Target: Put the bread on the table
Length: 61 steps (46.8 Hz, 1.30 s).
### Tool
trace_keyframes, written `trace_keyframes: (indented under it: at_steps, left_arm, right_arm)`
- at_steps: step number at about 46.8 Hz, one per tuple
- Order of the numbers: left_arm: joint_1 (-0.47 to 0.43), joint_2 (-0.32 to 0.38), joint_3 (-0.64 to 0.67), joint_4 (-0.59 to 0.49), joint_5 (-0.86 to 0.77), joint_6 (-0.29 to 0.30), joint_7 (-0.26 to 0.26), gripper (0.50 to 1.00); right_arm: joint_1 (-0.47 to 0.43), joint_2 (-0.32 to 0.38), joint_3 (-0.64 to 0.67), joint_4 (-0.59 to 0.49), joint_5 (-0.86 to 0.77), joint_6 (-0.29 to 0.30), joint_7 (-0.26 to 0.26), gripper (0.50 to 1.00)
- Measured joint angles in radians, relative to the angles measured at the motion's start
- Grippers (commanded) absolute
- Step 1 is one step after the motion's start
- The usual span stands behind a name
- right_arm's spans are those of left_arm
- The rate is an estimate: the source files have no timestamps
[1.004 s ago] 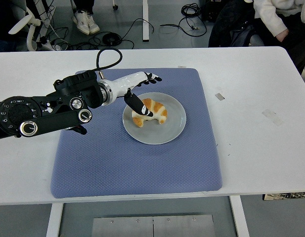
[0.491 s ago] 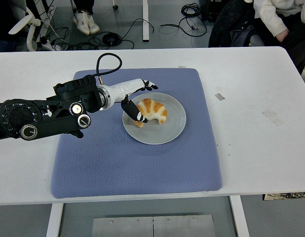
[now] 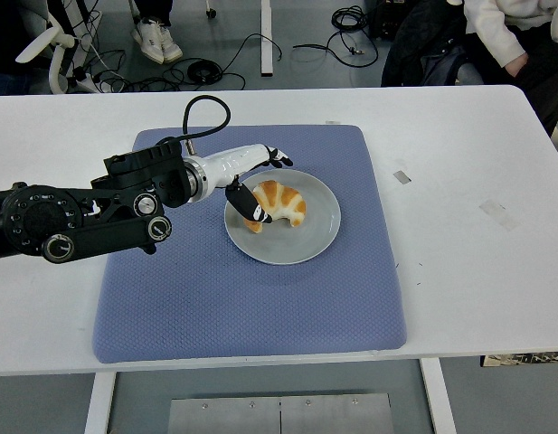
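The bread (image 3: 280,202), a golden-brown croissant with pale patches, lies curved on the left part of the grey plate (image 3: 310,240)

No text, label, brand, number or sign can be read anywhere; no thing shows print that is clear enough.

Bright, even light; sharp focus
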Motion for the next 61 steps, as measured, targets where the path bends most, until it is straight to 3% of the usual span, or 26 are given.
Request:
trace_keyframes:
  at_steps: [28, 51, 61]
  left_arm:
    - [0.007, -0.016, 0.025, 0.017, 0.003, 0.0, 0.0, 0.821]
    - [0.018, -0.045, 0.025, 0.055, 0.072, 0.0, 0.0, 0.816]
    - [0.023, -0.054, 0.025, 0.063, 0.077, 0.0, 0.0, 0.757]
  right_arm:
    - [0.0, 0.0, 0.0, 0.0, -0.001, 0.0, 0.0, 1.0]
    - [0.0, 0.0, 0.0, 0.0, 0.0, 0.0, 0.0, 1.0]
    - [0.0, 0.0, 0.0, 0.0, 0.0, 0.0, 0.0, 1.0]
